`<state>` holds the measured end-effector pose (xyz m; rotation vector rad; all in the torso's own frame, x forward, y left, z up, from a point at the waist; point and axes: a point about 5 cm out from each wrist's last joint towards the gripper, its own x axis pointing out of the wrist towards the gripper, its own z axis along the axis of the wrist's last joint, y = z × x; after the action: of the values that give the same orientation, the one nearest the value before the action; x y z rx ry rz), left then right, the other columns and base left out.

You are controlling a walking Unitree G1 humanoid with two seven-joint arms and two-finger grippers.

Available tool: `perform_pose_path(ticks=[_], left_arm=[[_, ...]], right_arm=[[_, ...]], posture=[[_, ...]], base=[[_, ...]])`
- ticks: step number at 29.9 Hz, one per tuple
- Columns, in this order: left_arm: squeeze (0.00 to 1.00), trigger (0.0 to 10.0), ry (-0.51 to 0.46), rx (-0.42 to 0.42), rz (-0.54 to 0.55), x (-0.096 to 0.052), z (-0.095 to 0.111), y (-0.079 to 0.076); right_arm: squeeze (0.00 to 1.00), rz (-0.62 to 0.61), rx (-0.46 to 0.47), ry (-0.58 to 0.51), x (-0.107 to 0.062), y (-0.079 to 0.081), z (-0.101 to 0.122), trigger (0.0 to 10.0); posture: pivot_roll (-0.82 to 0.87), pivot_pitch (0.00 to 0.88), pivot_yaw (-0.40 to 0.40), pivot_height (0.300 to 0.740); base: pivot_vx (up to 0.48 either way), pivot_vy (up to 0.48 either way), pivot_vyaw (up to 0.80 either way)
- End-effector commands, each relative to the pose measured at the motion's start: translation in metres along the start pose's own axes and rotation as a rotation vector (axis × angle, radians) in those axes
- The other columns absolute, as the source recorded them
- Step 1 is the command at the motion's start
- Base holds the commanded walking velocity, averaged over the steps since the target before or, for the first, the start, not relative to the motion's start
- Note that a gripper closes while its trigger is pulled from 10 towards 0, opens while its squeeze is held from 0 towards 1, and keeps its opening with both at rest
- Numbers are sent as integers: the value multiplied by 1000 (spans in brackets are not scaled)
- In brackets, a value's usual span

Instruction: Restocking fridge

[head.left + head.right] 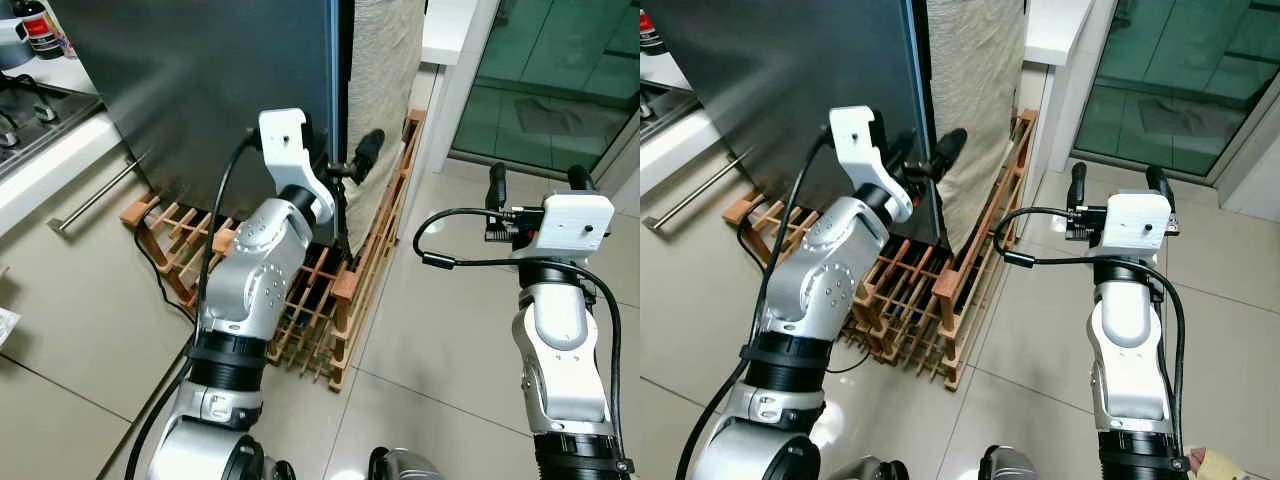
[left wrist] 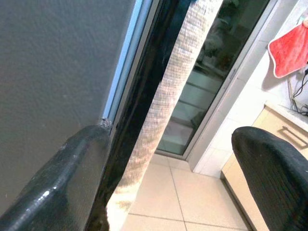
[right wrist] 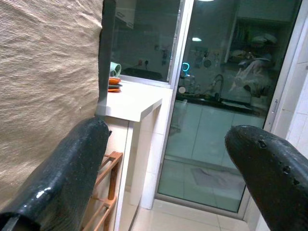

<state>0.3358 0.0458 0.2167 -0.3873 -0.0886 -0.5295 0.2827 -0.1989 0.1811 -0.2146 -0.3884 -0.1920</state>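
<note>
White L end effector [image 1: 352, 160], fingers apart, at smooth grey fridge [image 1: 200, 90] edge, maybe touching.

We can read no text, brand or number here. The bottle [image 1: 38, 30] on the worktop [image 1: 50, 150], far off from the left pincer [image 1: 350, 165], wears a red label, but its print is too small for us.

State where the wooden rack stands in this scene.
In the eye views, the rack stands on the tiled floor at the foot of the fridge, behind the left arm, with a beige textured panel rising above it.
</note>
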Motion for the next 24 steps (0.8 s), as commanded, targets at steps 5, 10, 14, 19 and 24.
perform_pose_path(ticks=[5, 10, 14, 19, 24], left_arm=[[0, 10000, 20, 18, 15, 9, -9, -2], [0, 10000, 23, 2, 16, 16, -12, -1], [0, 10000, 12, -1, -28, 20, -9, -9], [0, 10000, -5, -27, -88, 20, -2, -19], [0, 10000, 11, -8, -139, 7, -3, -24]], right_arm=[[259, 9, 2, -7, 1, 3, 2, 10000], [263, 1, 0, -14, 1, 2, 4, 10000], [263, -10, -2, -14, -1, 1, 4, 10000], [263, -14, -4, -10, -2, 0, 3, 10000], [263, -15, 1, -4, -3, 0, 2, 10000]], posture=[[-212, 86, 58, 732], [-224, 86, 73, 732], [-228, 89, 79, 732], [-227, 91, 81, 732], [-217, 93, 77, 732]], base=[[0, 0, 0], [0, 0, 0], [0, 0, 0], [0, 0, 0], [0, 0, 0]])
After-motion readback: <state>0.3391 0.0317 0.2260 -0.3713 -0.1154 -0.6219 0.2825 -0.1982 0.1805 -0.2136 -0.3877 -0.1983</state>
